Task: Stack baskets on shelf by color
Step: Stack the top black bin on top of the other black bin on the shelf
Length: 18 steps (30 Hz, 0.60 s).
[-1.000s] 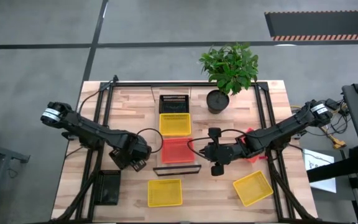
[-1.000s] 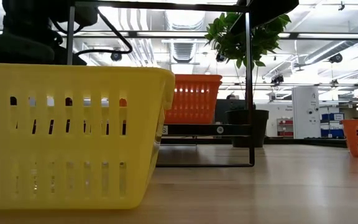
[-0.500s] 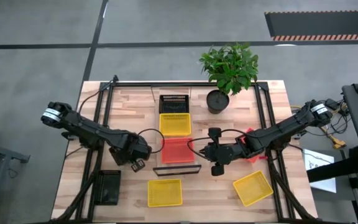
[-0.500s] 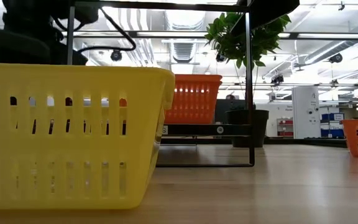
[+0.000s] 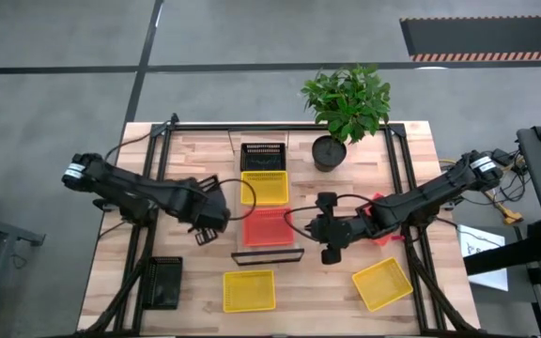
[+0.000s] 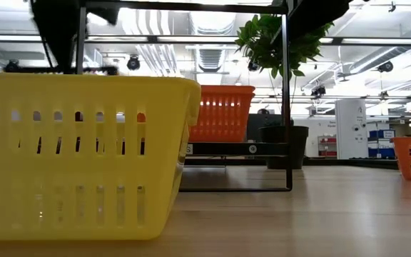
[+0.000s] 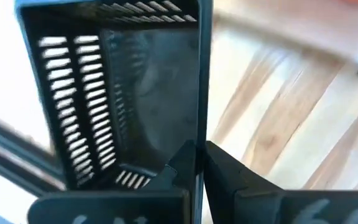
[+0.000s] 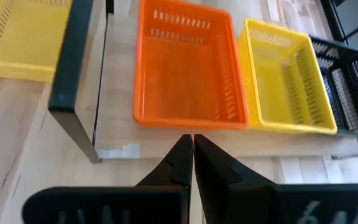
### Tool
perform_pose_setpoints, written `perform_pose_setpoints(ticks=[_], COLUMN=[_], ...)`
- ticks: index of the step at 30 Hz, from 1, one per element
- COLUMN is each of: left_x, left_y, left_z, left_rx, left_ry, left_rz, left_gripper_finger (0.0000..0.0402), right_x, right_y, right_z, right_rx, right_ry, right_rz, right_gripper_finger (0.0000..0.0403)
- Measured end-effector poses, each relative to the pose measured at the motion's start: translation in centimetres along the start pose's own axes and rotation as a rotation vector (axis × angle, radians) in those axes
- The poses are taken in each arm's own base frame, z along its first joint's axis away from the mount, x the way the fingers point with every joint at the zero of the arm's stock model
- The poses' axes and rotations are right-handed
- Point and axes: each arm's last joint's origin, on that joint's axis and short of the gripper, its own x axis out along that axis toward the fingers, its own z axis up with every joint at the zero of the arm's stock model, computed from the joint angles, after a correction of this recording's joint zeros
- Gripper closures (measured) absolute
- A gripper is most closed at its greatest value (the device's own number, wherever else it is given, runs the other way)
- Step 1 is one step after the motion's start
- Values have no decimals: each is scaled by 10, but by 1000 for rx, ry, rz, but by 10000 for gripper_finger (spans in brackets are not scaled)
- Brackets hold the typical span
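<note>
A black basket (image 7: 123, 93) hangs from my left gripper (image 7: 199, 155), which is shut on it and raised over the table's left half (image 5: 205, 231), just left of the shelf (image 5: 267, 254). On the shelf, from far to near, stand a black basket (image 5: 263, 155), a yellow basket (image 5: 264, 186) and a red basket (image 5: 269, 225), each on its bottom. My right gripper (image 5: 330, 252) hovers shut and empty by the shelf's near right corner, and its wrist view looks over the red basket (image 8: 188, 74) and the yellow basket (image 8: 288, 78). My left gripper pinches one side wall of the black basket at its rim (image 7: 202, 124) between its two fingers. The fingers point steeply down onto the wall's edge. The basket hangs below them, lifted clear of the wood, its open side facing the wrist camera.
Two yellow baskets (image 5: 249, 291) (image 5: 381, 284) lie near the table's front edge. Another black basket (image 5: 162, 282) lies at the near left. A red basket (image 5: 380, 221) sits under my right arm. A potted plant (image 5: 332, 150) stands at the back, right of the shelf.
My left gripper has risen and gone a little toward the table's far edge and the shelf, rolling about its wrist as it went. My right arm has kept still.
</note>
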Motion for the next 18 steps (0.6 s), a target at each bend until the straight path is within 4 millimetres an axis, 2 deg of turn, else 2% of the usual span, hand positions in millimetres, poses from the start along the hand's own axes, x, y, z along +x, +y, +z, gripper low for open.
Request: perform_pose_setpoints(ticks=[4, 9, 18], left_x=[-16, -28, -29], left_y=[7, 20, 42], left_z=[13, 30, 63], left_rx=[47, 111, 192], left_ry=[-83, -163, -328], left_rz=[2, 29, 26], left_gripper_finger=[400, 400, 401], right_x=[-3, -12, -22], right_y=[-1, -1, 5], right_z=[-3, -6, -8], right_rx=[17, 32, 16], right_ry=[20, 19, -10], right_rz=[0, 6, 1], right_gripper_finger=[394, 394, 394])
